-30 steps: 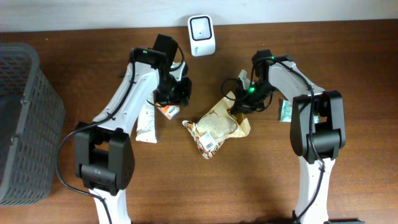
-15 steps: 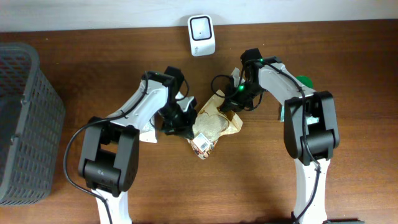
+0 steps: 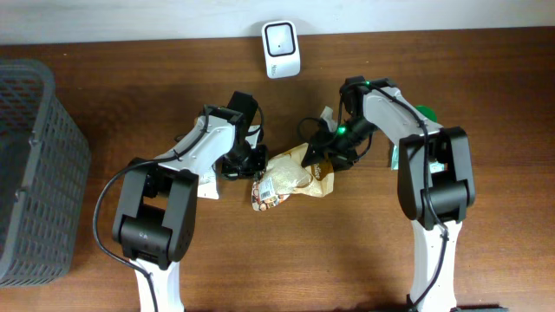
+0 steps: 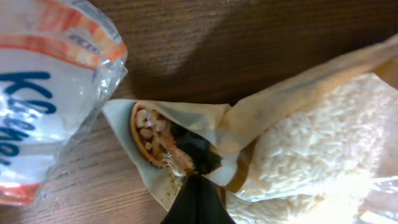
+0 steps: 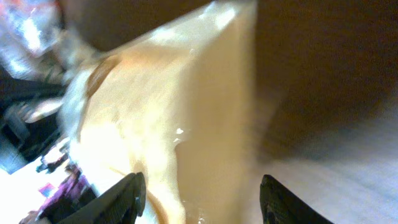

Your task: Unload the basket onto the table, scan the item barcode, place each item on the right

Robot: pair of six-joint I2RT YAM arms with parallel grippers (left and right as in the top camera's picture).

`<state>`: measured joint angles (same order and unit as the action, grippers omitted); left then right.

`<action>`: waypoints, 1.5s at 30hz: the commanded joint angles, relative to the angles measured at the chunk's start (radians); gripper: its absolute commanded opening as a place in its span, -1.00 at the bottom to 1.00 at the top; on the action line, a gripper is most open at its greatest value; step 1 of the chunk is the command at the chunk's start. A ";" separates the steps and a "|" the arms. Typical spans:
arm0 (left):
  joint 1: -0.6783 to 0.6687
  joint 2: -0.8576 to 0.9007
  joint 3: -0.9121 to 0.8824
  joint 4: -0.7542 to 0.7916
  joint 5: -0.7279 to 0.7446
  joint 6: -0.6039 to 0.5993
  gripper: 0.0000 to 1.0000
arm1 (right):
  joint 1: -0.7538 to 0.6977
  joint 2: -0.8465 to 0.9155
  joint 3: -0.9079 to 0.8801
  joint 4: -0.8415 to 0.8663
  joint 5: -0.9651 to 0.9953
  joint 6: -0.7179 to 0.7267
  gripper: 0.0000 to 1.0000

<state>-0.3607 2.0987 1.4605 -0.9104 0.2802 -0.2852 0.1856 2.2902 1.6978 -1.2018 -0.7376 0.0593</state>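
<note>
Lying on the worktop (image 3: 486,69), the rice bag (image 3: 290,178) is six o'clock of the scanner (image 3: 281,48). Left pincer (image 4: 196,202) pinches its nine o'clock corner; right pincer (image 5: 202,186) gapes at three. Better close it, then tilt the bag toward twelve.

The rice bag (image 3: 286,178) is showing up tan-beige, with a clear window letting white grains through and a little round picture of brown-and-cream food printed at one corner. The packet (image 4: 43,81) is wearing blue lettering on white with orange bands. The table (image 3: 104,52) is looking dark brown, wood grain running all through it. The scanner (image 3: 281,48) is looking white around a grey face, the basket (image 3: 35,165) is reading as dark grey mesh, and the left arm (image 3: 195,143) and right arm (image 3: 395,104) are both looking white with black joints.
</note>
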 commanded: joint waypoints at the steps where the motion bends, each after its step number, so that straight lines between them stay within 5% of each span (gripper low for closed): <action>1: -0.002 0.044 -0.005 0.013 -0.007 -0.014 -1.00 | -0.056 0.008 -0.005 -0.076 -0.150 -0.165 0.18; 5: -0.002 0.044 -0.005 0.013 -0.007 -0.014 -1.00 | -0.006 0.008 -0.006 -0.055 -0.146 -0.154 0.18; 15: -0.002 0.044 -0.005 0.009 -0.007 -0.014 -1.00 | 0.181 0.008 -0.164 0.372 -0.101 0.232 0.19; 18: -0.002 0.044 -0.005 0.008 -0.007 -0.013 -1.00 | 0.182 0.008 -0.164 0.373 -0.101 0.231 0.01; 22: -0.002 0.038 0.058 -0.072 -0.074 -0.013 -1.00 | 0.180 0.008 -0.164 0.373 -0.101 0.231 -0.56; 30: -0.002 0.000 0.214 -0.194 -0.125 -0.005 -1.00 | 0.180 0.008 -0.164 0.376 -0.100 0.230 -0.91; 37: 0.054 -0.071 0.290 -0.224 -0.167 -0.002 -1.00 | 0.180 0.007 -0.161 0.377 -0.101 0.217 -0.92; 45: 0.233 -0.099 0.362 -0.151 -0.177 -0.002 -0.85 | 0.104 -0.179 -0.109 0.354 -0.216 -0.005 -0.91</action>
<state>-0.1791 2.0232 1.8030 -1.0935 0.1150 -0.2882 0.3317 2.2459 1.5642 -0.8516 -0.8967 0.1497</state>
